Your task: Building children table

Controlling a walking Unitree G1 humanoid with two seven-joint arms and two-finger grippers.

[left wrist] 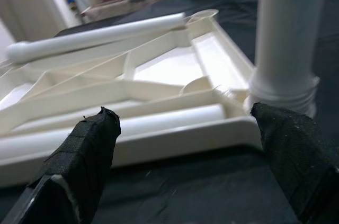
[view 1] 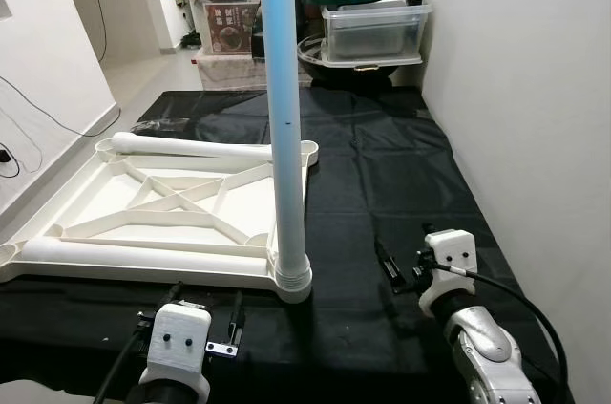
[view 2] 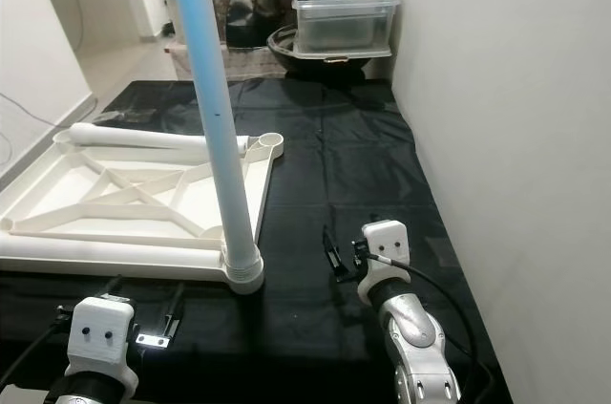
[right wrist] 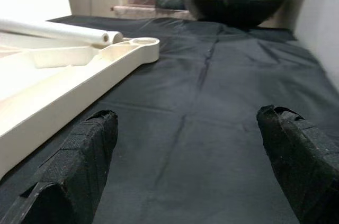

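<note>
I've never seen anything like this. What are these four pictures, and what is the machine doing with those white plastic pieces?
A two-armed walking robot. Two pictures come from cameras in its head, two from its wrists. On a black sheet lies a white tabletop upside down. One leg stands upright in a corner socket; two more legs lie on the tabletop. The left hand hovers open by the standing leg's base; the right hand, also open, is over bare sheet. Neither holds anything.
</note>
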